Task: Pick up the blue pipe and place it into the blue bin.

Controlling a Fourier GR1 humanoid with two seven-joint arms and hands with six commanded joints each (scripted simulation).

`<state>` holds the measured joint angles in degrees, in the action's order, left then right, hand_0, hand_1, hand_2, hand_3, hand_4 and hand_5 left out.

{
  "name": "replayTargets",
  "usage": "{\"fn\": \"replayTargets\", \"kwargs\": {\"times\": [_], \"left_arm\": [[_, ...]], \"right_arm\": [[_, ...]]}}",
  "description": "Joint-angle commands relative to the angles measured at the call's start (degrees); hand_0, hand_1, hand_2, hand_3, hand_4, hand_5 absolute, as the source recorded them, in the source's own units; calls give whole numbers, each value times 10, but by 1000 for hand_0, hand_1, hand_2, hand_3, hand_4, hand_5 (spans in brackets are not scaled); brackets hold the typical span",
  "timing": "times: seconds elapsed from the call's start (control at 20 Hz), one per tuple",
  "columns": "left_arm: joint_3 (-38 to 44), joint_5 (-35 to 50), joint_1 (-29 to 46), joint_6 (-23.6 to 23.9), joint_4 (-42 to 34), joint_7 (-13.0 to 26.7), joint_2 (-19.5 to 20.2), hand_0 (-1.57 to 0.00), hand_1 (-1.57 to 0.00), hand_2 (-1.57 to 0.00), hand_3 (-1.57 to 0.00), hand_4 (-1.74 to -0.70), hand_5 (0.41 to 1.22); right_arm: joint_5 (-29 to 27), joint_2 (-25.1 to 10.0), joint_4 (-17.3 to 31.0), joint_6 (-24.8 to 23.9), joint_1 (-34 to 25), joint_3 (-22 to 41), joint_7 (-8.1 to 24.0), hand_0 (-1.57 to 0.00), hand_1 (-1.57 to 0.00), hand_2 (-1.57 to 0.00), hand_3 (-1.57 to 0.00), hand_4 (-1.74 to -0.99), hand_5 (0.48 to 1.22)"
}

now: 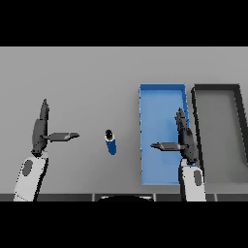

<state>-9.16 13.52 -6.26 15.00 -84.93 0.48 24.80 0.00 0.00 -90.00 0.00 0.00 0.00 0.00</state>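
The blue pipe (111,141) stands on the grey tabletop (87,77), just left of the blue bin (162,89) — not yet grasped. The right robot hand (183,136) hovers over the bin, fingers straight, empty; the left robot hand (40,130), likewise straight and empty, is over the bare table. Next — probably a reach to the pipe.

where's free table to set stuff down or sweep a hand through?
Bare table: the far strip beyond the blue bin, and between the left hand and the blue pipe. Crowded on the right: the right hand hangs over the bin, the dark bin alongside.
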Motion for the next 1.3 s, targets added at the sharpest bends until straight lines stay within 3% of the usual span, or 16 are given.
{"fn": "replayTargets", "kwargs": {"times": [0.0,0.25,0.3,0.35,0.5,0.7,0.8,1.0,1.25], "left_arm": [[0,0,1,0,-1,-3,0,1,1,1,1,-1074,591],[2,2,7,-1,-6,-6,4,1,1,1,1,-1074,591],[-17,7,12,-80,-15,-30,51,1,1,1,1,-1074,591],[-24,12,18,-133,-13,-50,82,1,1,1,1,-1073,590],[-34,21,7,-197,-8,-55,115,1,1,1,1,-1077,588],[-40,27,14,-218,-18,-61,123,1,1,1,1,-1085,604],[-52,29,34,-239,-41,-83,129,1,1,1,1,-1090,596],[-92,27,49,-289,-81,-77,136,1,1,1,1,-1111,534],[-154,-12,52,-292,-120,-58,99,1,1,1,1,-1176,484]], "right_arm": [[0,0,-1,0,1,0,-1,1,1,1,1,-1225,617],[4,4,-7,0,8,8,-3,1,1,1,1,-1225,617],[29,-22,-27,20,26,28,-35,1,1,1,1,-1225,617],[50,-41,-46,26,40,41,-45,1,1,1,1,-1224,618],[86,-56,-71,30,60,65,-43,1,1,1,1,-1223,620],[103,-65,-81,20,66,65,-17,1,1,1,1,-1186,601],[106,-61,-76,21,66,71,-27,1,1,1,1,-1186,598],[106,-67,-84,28,68,74,-41,1,1,1,1,-1201,609],[113,-63,-80,25,68,78,-36,1,1,1,1,-1212,613]]}}
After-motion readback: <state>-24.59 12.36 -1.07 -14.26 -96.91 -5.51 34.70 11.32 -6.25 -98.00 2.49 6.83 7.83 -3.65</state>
